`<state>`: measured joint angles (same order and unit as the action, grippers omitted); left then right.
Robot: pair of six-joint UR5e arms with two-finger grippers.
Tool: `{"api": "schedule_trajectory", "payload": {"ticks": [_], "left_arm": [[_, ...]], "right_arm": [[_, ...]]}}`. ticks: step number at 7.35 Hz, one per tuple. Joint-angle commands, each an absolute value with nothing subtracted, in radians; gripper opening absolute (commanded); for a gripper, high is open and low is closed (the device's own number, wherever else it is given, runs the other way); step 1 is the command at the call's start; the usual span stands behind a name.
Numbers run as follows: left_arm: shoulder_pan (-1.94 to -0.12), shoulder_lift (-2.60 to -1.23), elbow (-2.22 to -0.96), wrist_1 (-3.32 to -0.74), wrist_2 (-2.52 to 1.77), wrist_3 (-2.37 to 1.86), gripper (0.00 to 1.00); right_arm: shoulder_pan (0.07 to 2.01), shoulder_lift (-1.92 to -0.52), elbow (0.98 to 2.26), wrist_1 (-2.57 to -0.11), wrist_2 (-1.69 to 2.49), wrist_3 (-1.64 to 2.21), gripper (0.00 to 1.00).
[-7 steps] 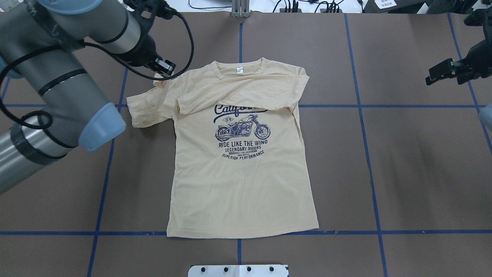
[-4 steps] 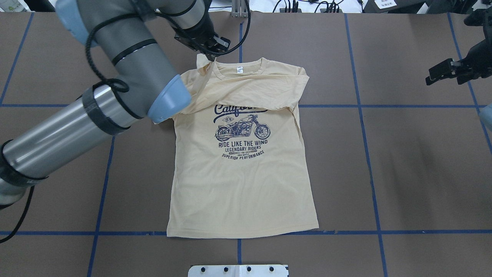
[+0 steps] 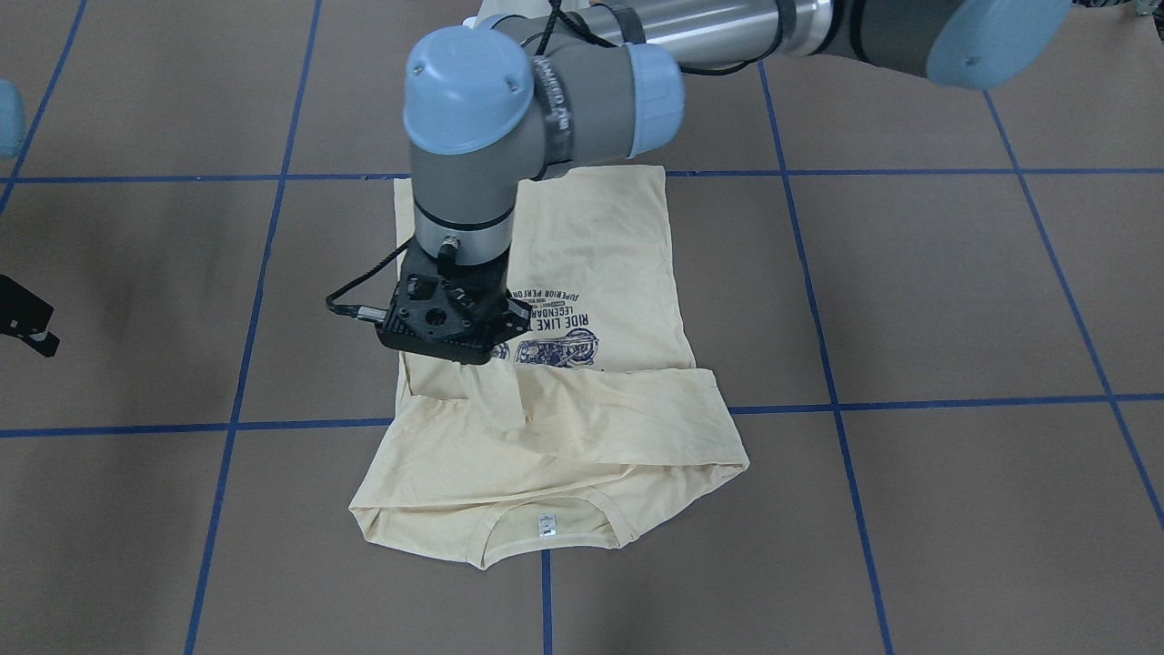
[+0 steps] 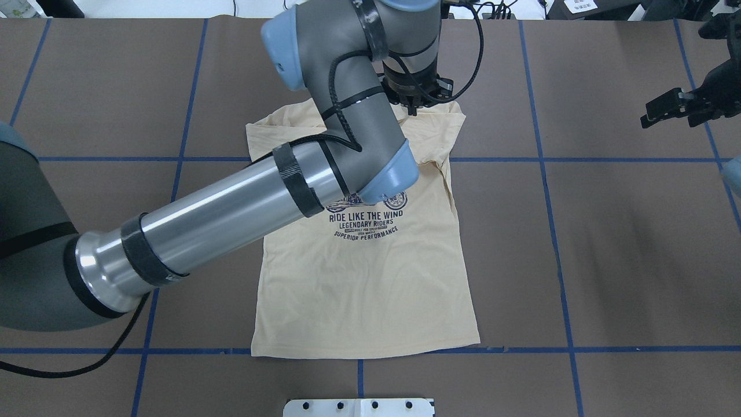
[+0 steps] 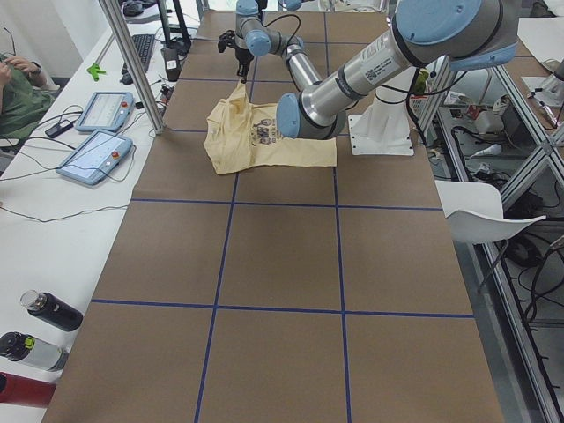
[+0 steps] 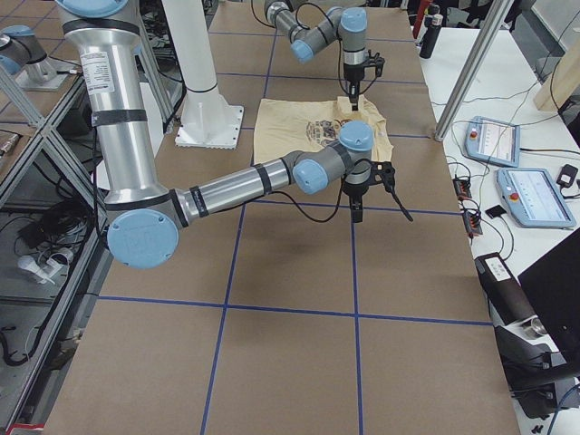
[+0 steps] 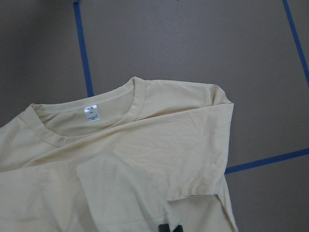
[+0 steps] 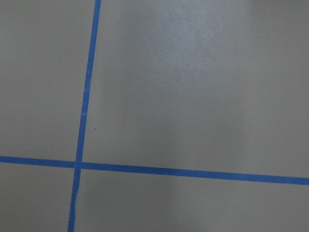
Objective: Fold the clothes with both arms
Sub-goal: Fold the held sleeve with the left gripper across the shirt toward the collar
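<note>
The cream-yellow T-shirt [image 4: 359,289] lies flat on the brown table, print up, collar at the far side. Both sleeves are folded in across the chest. My left gripper [image 4: 412,109] hovers over the shirt's left shoulder, shut on the right sleeve's end, which rises to it in the front view [image 3: 482,357]. In the left wrist view the shut fingertips [image 7: 170,228] pinch the sleeve fold below the collar and white neck label [image 7: 91,112]. My left arm hides the collar and part of the print from overhead. My right gripper [image 4: 651,114] hangs open and empty, far right of the shirt.
Blue tape lines [image 4: 550,231] divide the table. A white mounting plate [image 4: 359,407] sits at the near edge. A side table holds teach pendants [image 5: 92,154] and bottles [image 5: 44,313] beside a metal post [image 5: 132,62]. The right wrist view shows only bare table and tape.
My left gripper has swept right across the chest with the shirt's right sleeve, from its right shoulder to over its left shoulder. The right arm has not moved.
</note>
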<state>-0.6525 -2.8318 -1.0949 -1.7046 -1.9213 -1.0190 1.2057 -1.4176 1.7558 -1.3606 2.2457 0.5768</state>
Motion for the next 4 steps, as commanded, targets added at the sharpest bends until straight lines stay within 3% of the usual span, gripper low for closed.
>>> {"api": "schedule_trajectory", "payload": {"ticks": [1, 2, 4], "left_arm": [[-0.617, -2.904, -0.953, -1.828, -1.907, -1.167, 0.34], [-0.601, -2.898, -0.948, -1.894, -1.892, -1.246, 0.99], [-0.601, -2.893, -0.977, -1.885, -1.888, -1.168, 1.00]], "right_arm": [[1.206, -1.417, 1.756, -1.361, 2.246, 0.577, 1.00], [1.206, -1.417, 1.755, -1.361, 2.246, 0.577, 1.00], [1.204, -1.414, 1.761, -1.359, 2.246, 0.593, 1.00]]}}
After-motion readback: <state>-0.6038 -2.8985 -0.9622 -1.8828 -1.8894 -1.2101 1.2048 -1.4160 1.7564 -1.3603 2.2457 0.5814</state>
